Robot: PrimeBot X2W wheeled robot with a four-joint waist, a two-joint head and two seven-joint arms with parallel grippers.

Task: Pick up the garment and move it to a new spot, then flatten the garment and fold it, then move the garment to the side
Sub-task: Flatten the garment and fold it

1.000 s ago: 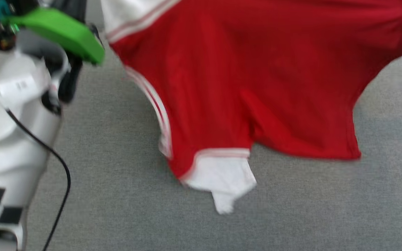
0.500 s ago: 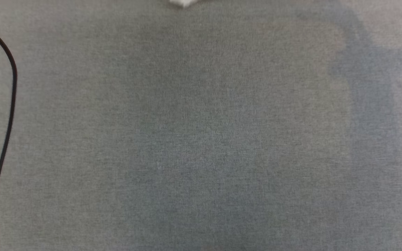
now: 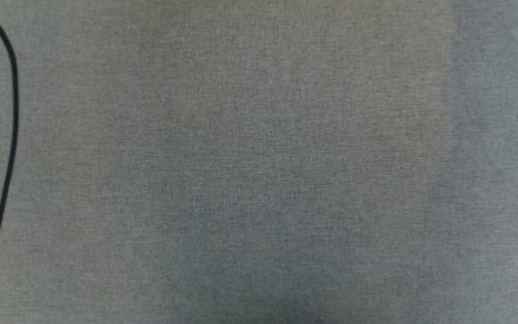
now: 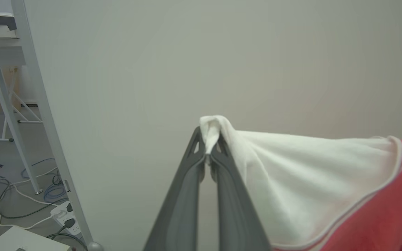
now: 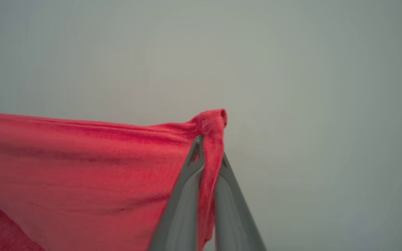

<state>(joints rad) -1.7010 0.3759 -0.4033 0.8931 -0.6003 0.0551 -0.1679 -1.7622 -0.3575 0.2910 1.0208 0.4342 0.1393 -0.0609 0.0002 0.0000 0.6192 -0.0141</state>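
A black cable (image 3: 14, 112) runs down the left edge of the grey carpet (image 3: 259, 162) in the head view. In the left wrist view, the left gripper (image 4: 208, 158) is clenched on a white sleeve tip of the shirt (image 4: 309, 181), which stretches off to the right, white giving way to red past a striped trim. The right gripper (image 5: 209, 164) pinches a red corner of the shirt, the cloth spreading leftward before a pale wall (image 5: 291, 69).

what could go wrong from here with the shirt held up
The left fingers pinch the garment by just a small tip of white sleeve; it might slip out. The right fingers hold only a thin bunched red edge: same risk. The black cable on the grey surface could snag the cloth.
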